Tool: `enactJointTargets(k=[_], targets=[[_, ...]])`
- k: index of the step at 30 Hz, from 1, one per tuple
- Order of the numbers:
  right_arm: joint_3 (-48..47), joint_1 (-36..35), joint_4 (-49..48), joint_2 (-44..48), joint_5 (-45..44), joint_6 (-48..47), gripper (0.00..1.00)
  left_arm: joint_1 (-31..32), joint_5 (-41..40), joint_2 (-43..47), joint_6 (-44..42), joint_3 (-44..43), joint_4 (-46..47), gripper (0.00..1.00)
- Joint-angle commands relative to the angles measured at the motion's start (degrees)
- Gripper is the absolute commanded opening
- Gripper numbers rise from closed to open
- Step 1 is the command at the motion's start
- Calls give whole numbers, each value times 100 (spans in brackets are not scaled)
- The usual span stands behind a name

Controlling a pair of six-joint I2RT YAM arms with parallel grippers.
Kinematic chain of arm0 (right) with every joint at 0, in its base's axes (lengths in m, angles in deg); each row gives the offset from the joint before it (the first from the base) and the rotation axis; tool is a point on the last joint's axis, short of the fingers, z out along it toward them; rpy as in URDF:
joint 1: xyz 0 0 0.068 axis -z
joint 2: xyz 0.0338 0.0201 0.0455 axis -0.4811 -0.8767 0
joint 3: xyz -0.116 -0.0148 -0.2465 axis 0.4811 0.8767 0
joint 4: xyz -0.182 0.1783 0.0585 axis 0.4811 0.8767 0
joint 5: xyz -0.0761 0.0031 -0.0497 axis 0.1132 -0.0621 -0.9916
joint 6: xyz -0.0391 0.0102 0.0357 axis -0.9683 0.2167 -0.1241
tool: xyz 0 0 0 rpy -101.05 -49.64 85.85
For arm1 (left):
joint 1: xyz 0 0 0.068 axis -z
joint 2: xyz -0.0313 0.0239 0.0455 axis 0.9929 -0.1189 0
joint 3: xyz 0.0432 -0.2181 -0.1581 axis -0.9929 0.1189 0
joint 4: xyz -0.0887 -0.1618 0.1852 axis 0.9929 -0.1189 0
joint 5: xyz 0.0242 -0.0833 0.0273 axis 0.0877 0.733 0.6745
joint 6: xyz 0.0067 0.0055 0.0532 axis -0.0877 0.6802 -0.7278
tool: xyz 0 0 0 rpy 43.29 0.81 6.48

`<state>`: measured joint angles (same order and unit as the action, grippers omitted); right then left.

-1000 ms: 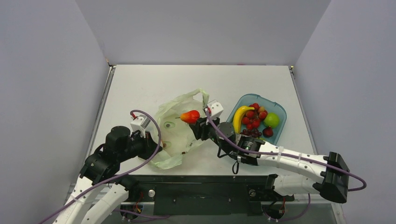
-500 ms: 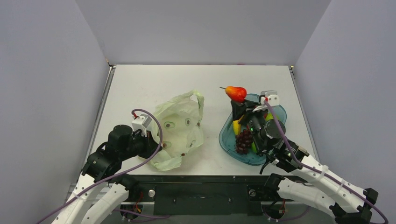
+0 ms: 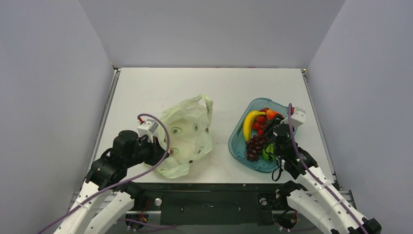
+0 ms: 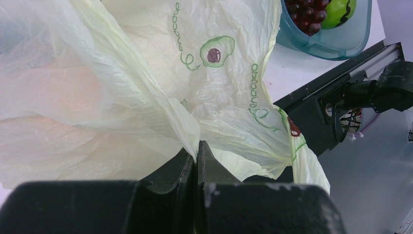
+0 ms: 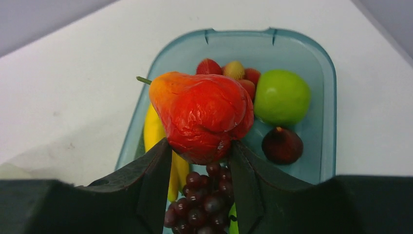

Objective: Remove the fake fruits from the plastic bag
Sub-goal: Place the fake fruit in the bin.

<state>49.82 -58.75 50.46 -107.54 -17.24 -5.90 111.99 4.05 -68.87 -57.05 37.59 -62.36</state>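
The pale-green plastic bag (image 3: 187, 134) lies crumpled left of centre, with avocado prints on it (image 4: 146, 97). My left gripper (image 3: 158, 152) is at its near left edge, shut on a fold of the film (image 4: 197, 146). My right gripper (image 3: 272, 122) hangs over the blue tray (image 3: 234, 141), shut on a red-orange fruit (image 5: 202, 114) with a thin green stem; from above the fruit shows as a red spot (image 3: 271, 114). A yellow banana (image 3: 250, 123) lies in the tray's left side (image 5: 156, 131). What the bag holds is hidden.
The tray (image 5: 243, 36) also holds a dark purple grape bunch (image 5: 204, 202), a green apple (image 5: 281, 96), a dark fig-like fruit (image 5: 282, 145) and a small red cluster (image 5: 229, 73). Grey walls enclose the table on three sides.
My right arm has carried the red-orange fruit from beside the bag rightward, then brought it down over the tray. The left gripper has kept its hold on the bag.
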Motion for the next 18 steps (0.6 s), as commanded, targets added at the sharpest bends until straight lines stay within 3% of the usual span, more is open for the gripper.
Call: enactJointTargets(k=[1,10,13,18], targets=[[189,460,338,-227,1169,600,0,-6,0,17,-28,-9,322,0],[676,341,-178,-695,3823,1010,0,-8,15,31,-35,-4,331,0],[1001,51,-433,-545,4081,1281,0,-8,9,27,-29,-5,339,0],[1315,-461,-798,-401,3935,1666,15,-8,26,6,-35,2,340,0]])
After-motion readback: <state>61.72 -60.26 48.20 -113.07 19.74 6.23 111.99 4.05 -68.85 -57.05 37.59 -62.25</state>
